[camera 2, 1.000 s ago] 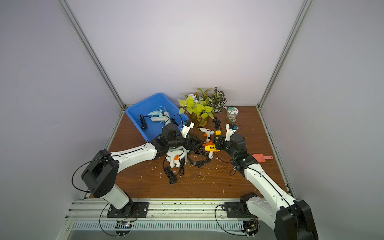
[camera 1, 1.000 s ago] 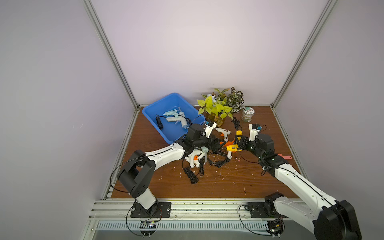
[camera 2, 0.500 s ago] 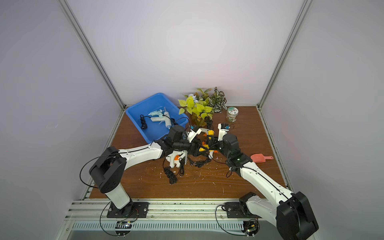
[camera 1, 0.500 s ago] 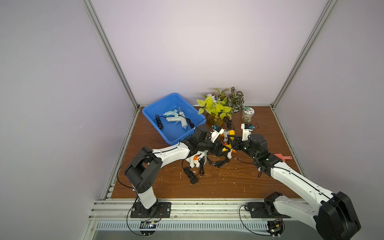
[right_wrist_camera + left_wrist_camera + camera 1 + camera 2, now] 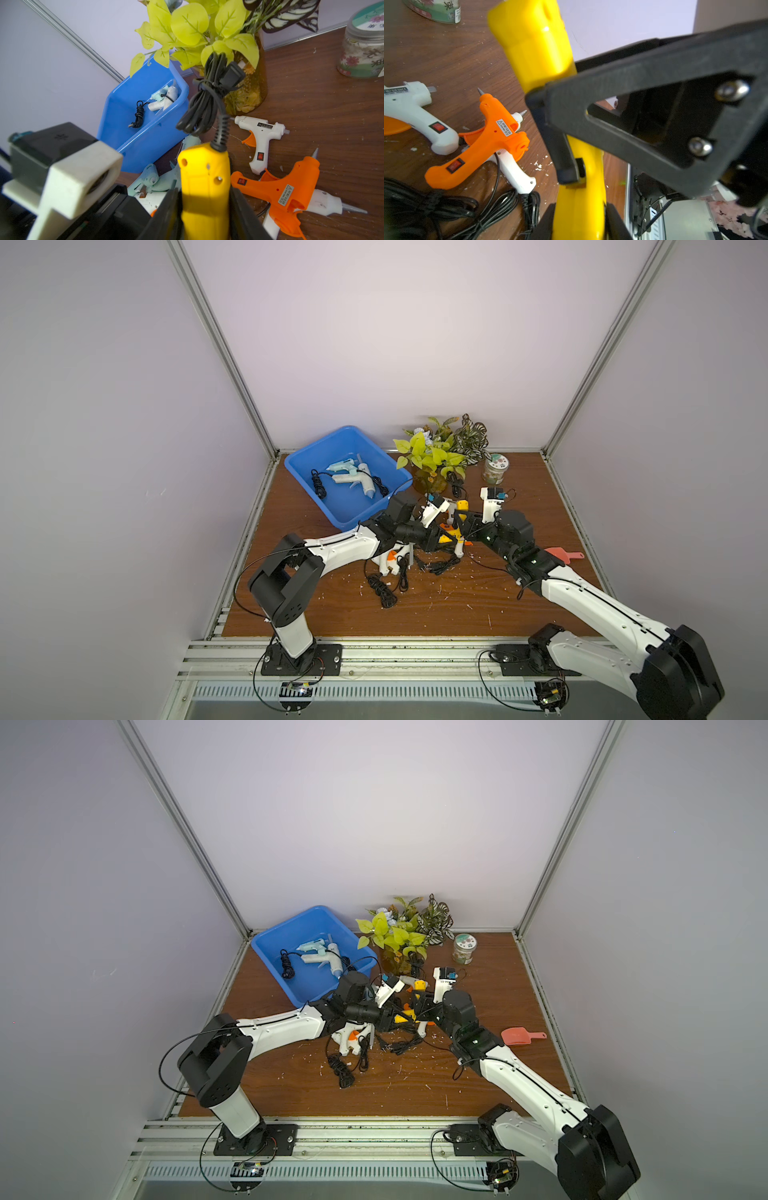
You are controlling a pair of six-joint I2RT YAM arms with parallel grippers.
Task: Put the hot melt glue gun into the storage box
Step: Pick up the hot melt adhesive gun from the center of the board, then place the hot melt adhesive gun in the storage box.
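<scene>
Storage box (image 5: 345, 510) is seen upper left of centre w/ 2 pale guns (image 5: 353, 480) inside. L claw (image 5: 579, 220) is closed on yellow glue gun (image 5: 462, 505) mid-frame, outside box; R claw (image 5: 204, 199) is clamped on it too.

Pale lilac walls (image 5: 374, 344) meet at aluminium corner posts (image 5: 226, 352) beyond both jaws; beneath them, a brown wooden worktop (image 5: 457, 614), crumb-speckled, evenly lit.

Lab rig: aluminium-framed wall panels (image 5: 374, 344)
</scene>
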